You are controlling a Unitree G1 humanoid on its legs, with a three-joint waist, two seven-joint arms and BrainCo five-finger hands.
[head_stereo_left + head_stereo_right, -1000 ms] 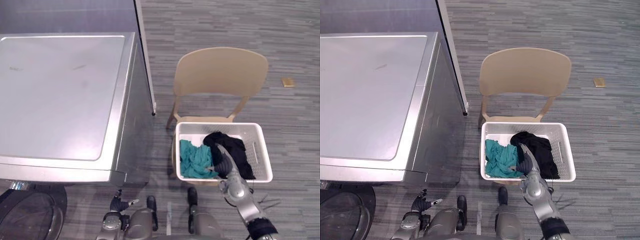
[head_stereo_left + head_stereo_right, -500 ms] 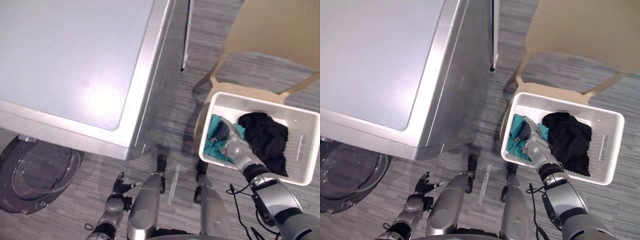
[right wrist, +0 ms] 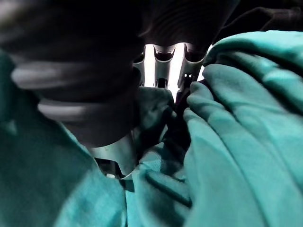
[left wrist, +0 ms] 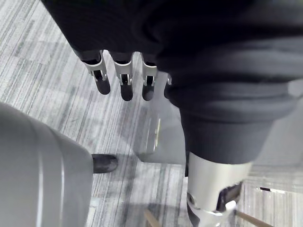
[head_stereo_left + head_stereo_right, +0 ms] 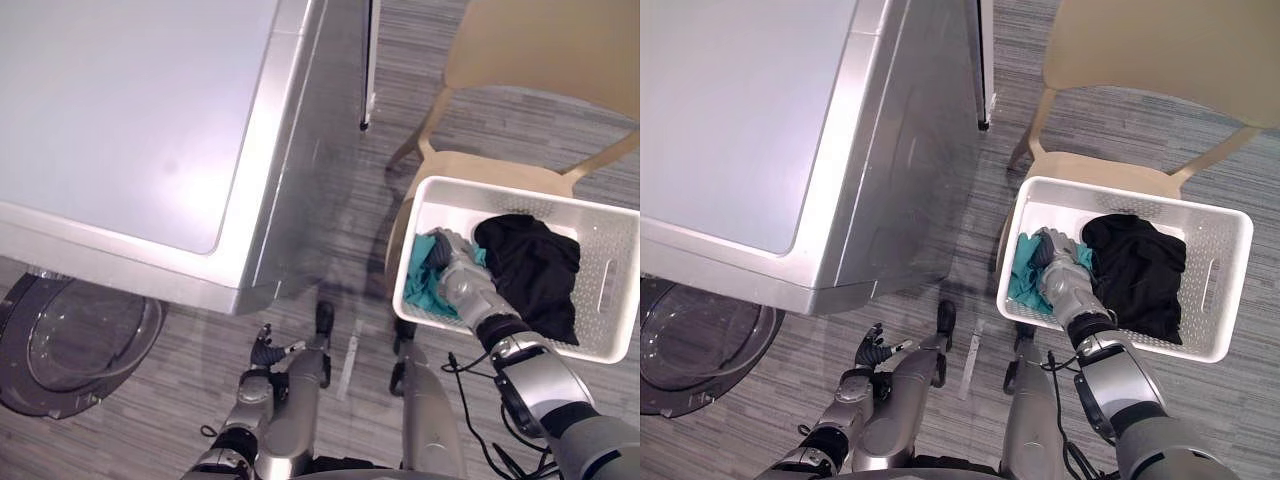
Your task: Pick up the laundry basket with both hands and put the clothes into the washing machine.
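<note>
A white laundry basket (image 5: 520, 192) rests on the seat of a beige chair (image 5: 540, 50). In it lie a teal cloth (image 5: 420, 288) at its left end and a black cloth (image 5: 535, 270) in the middle. My right hand (image 5: 462, 285) is down inside the basket on the teal cloth. Its fingers (image 3: 163, 66) curl into the teal folds (image 3: 236, 142), which bunch around them. My left hand (image 5: 265, 355) hangs low near the floor beside the washing machine, well away from the basket, its fingers (image 4: 122, 80) straight and holding nothing.
The washing machine's flat grey top (image 5: 130, 110) takes up the left. Its round glass door (image 5: 85, 345) stands swung out at the lower left. A thin upright panel edge (image 5: 370, 60) stands between machine and chair. Grey striped floor lies between the machine and the basket.
The camera has swung down and left. My right hand went from the black cloth to the teal cloth at the basket's left end, and its fingers have curled into it.
</note>
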